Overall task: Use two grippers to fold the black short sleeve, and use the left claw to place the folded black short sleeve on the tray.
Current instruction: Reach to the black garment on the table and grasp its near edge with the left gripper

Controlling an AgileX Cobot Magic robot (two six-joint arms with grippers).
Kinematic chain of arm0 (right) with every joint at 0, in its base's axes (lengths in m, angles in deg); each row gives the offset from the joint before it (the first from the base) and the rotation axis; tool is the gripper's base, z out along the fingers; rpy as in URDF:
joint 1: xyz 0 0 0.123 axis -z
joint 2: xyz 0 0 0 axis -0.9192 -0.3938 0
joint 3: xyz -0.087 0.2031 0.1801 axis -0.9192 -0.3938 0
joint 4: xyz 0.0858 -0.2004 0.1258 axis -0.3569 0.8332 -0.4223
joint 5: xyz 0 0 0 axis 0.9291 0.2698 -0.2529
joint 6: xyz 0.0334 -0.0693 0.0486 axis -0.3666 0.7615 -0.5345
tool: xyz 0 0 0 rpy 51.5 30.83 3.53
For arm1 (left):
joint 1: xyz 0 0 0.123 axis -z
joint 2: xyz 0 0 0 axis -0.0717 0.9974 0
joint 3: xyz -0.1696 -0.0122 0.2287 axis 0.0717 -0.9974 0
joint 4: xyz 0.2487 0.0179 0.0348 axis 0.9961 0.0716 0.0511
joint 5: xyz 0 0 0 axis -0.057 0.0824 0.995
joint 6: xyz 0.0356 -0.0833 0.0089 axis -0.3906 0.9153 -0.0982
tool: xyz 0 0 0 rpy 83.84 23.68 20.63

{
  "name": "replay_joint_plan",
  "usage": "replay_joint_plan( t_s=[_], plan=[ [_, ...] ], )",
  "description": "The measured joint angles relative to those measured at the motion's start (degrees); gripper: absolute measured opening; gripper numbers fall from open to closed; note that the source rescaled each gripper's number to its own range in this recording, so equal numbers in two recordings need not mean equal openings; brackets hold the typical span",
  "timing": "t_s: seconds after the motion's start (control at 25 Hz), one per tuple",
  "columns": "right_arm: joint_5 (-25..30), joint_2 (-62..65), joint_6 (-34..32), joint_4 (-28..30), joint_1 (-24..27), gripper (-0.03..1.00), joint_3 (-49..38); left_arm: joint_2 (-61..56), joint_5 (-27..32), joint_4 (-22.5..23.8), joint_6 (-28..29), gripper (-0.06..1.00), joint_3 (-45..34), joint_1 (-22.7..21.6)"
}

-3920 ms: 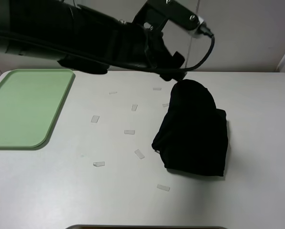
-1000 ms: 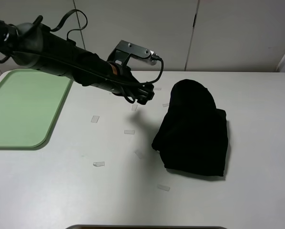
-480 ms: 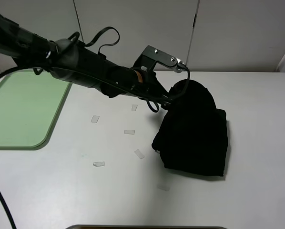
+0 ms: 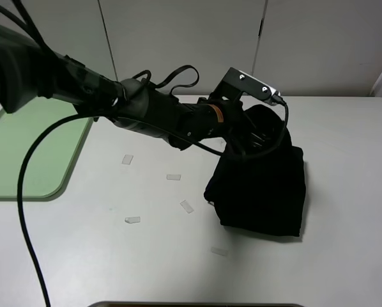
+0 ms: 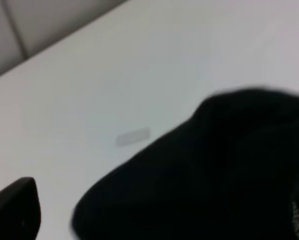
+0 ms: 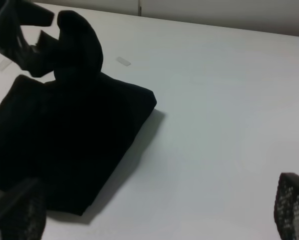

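Lying folded — black short sleeve [image 4: 261, 185] — humped, rumpled.

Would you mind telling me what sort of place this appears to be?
Probably a robot test bench: a plain white table dotted with tape markers, a black robot arm over a folded black shirt, and blank pale wall panels.

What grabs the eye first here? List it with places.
The folded black short sleeve sits bunched on the white table, right of centre. The left arm stretches across from the left, its open left claw at the garment's raised top. The pale green tray lies at the far left.
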Motion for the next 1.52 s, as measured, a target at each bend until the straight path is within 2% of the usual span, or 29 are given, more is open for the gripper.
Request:
replay_joint_plan(
  t_s=[0.16,0.4,0.68,1.0,1.16,1.2,1.28,1.52],
  plan=[
    [0.0,0.0,0.0,-0.07,0.0,1.0,0.0,0.97,-2.51,0.05,-0.05,1.0,0.27,1.34],
    [0.0,0.0,0.0,-0.07,0.0,1.0,0.0,1.07,-2.62,2.35,-0.05,0.99,0.27,4.03],
    [0.0,0.0,0.0,-0.09,0.0,1.0,0.0,1.37,-2.74,2.71,-0.05,0.99,0.27,7.24],
    [0.0,0.0,0.0,-0.09,0.0,1.0,0.0,-0.9,-2.12,2.83,-0.05,0.99,0.27,6.06],
    [0.0,0.0,0.0,-0.09,0.0,1.0,0.0,-5.23,1.64,2.93,-0.05,0.99,0.27,2.88],
    [0.0,0.0,0.0,-0.09,0.0,1.0,0.0,-6.77,5.45,2.93,-0.05,0.99,0.53,1.1],
    [0.0,0.0,0.0,-0.09,0.0,1.0,0.0,-7.76,9.35,3.33,-0.11,0.99,0.59,-0.71],
    [0.0,0.0,0.0,-0.09,0.0,1.0,0.0,-8.46,21.85,8.72,-0.28,0.99,0.59,-3.89]
  ],
)
